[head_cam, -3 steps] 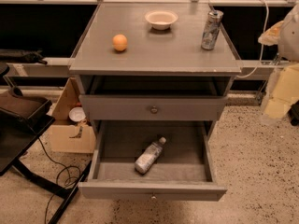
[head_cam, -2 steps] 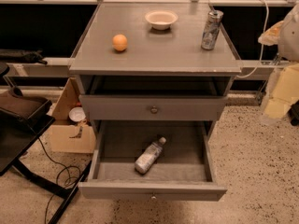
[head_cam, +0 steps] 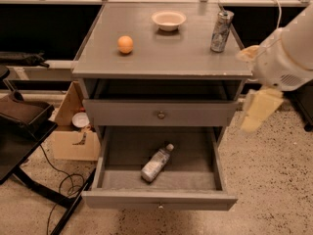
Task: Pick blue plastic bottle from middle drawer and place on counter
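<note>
The blue plastic bottle (head_cam: 156,163) lies on its side on the floor of the open middle drawer (head_cam: 115,153), white cap pointing to the back right. The counter (head_cam: 161,48) is the grey top of the cabinet above it. My gripper (head_cam: 257,109) is at the right, beside the cabinet's right edge at about the height of the upper drawer. It is well above and to the right of the bottle and holds nothing that I can see.
On the counter stand an orange (head_cam: 125,44), a white bowl (head_cam: 168,19) and a silver can (head_cam: 221,31) at the back right. The partly open upper drawer (head_cam: 160,114) sits above the bottle's drawer. A cardboard box (head_cam: 73,131) and black chair (head_cam: 24,126) stand to the left.
My arm and gripper have moved left, closer to the cabinet's right side. The bottle and the things on the counter have not moved.
</note>
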{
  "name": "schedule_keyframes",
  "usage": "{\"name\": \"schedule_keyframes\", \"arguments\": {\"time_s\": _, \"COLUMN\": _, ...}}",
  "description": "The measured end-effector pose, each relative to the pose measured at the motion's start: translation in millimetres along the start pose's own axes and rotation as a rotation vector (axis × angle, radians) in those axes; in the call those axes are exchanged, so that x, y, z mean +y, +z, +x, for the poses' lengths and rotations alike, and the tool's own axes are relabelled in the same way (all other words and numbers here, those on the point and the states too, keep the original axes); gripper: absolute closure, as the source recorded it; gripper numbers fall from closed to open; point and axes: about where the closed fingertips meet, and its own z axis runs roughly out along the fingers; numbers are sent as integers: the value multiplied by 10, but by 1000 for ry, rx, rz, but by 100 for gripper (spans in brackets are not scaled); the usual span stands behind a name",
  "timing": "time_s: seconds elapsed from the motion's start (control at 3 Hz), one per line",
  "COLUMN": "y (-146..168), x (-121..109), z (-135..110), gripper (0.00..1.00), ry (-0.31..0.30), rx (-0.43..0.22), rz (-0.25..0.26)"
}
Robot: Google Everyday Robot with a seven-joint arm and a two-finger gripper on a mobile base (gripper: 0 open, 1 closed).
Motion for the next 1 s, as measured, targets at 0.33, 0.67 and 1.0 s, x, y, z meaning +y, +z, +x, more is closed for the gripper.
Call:
{"name": "schedule_keyframes", "arguments": {"time_s": 0.33, "y": 716, "x": -96, "z": -163, "gripper": 0, "ry": -236, "rx": -23, "rz": -33}}
{"name": "schedule_keyframes", "arguments": {"time_s": 0.67, "y": 1320, "x": -151, "z": -271, "gripper": 0, "ry": -438, "rx": 2, "rz": -61}}
{"name": "schedule_keyframes", "arguments": {"time_s": 1.0, "y": 1788, "x": -118, "z": -342, "gripper": 0, "ry": -529, "rx": 58, "rz": -74}}
